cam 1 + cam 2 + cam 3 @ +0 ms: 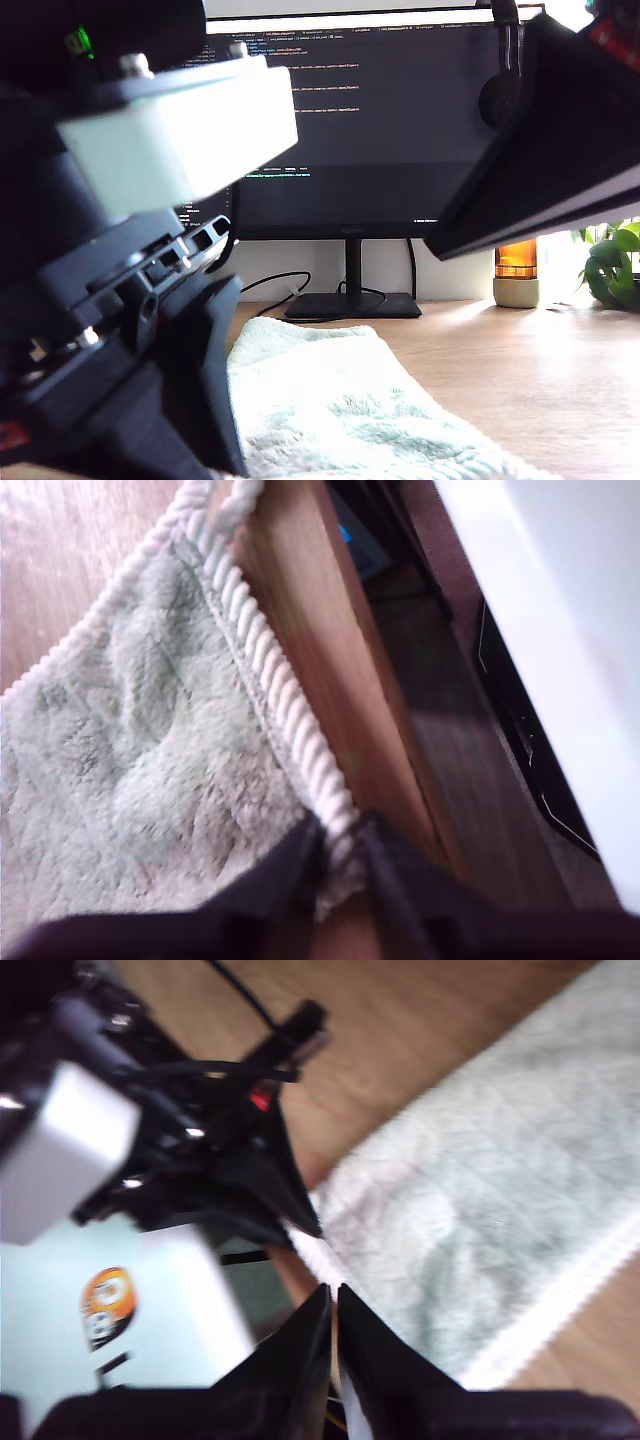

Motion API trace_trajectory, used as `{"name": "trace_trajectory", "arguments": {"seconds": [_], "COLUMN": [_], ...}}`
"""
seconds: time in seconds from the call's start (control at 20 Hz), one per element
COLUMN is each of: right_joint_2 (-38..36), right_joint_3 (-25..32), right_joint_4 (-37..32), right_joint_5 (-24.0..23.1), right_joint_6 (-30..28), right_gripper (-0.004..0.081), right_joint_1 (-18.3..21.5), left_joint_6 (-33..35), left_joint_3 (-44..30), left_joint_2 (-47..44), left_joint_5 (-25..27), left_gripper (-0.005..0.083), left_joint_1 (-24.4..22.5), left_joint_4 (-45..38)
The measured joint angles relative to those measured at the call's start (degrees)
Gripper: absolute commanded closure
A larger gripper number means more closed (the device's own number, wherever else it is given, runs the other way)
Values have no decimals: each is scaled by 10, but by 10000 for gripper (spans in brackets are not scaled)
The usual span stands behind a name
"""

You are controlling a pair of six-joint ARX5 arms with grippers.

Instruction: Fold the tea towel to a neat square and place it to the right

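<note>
The tea towel (pixel 330 400), pale mint and fluffy, lies on the wooden table (pixel 540 370) low in the middle of the exterior view. My first gripper (pixel 340 855) is shut on its whitish corded hem (pixel 270 670), and the tea towel (pixel 150 760) stretches away from the fingers. The first arm (pixel 150 300), black with a white box, fills the exterior view's left. My second gripper (pixel 333 1310) is shut with no cloth showing between its fingers. It looks toward the first gripper (pixel 295 1215) at the corner of the tea towel (pixel 500 1160). The second arm (pixel 560 140) crosses the exterior view's upper right.
A dark monitor (pixel 380 120) on a stand (pixel 352 300) rises behind the towel, with headphones (pixel 500 90) hung on its top edge. Cables (pixel 270 285) trail beside the stand. An amber jar (pixel 517 270) and a green plant (pixel 612 262) sit at the exterior view's right.
</note>
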State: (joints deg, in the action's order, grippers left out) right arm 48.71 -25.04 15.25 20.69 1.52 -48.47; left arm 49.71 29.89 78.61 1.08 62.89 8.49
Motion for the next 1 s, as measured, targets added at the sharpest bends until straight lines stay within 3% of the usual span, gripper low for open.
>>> {"name": "trace_trajectory", "arguments": {"seconds": [0.15, 0.35, 0.6, 0.75, 1.0], "right_joint_2": [0, 0, 0, 0, 38], "right_joint_3": [0, 0, 0, 0, 0], "right_joint_4": [-2, -2, 7, 23, 20], "right_joint_5": [27, 25, -50, -67, -111], "right_joint_6": [0, -16, -59, -87, -121], "right_gripper": [781, 773, 607, 588, 519], "right_joint_1": [-5, -39, -87, -119, -164], "left_joint_6": [0, 0, 0, 0, -38], "left_joint_3": [0, 0, 17, 39, 106], "left_joint_2": [2, 3, 3, 2, 2], "left_joint_5": [1, 35, 40, 30, -30], "left_gripper": [797, 797, 797, 797, 797], "left_joint_1": [-2, -4, -7, -8, -9], "left_joint_4": [-3, -8, 32, 83, 114]}}
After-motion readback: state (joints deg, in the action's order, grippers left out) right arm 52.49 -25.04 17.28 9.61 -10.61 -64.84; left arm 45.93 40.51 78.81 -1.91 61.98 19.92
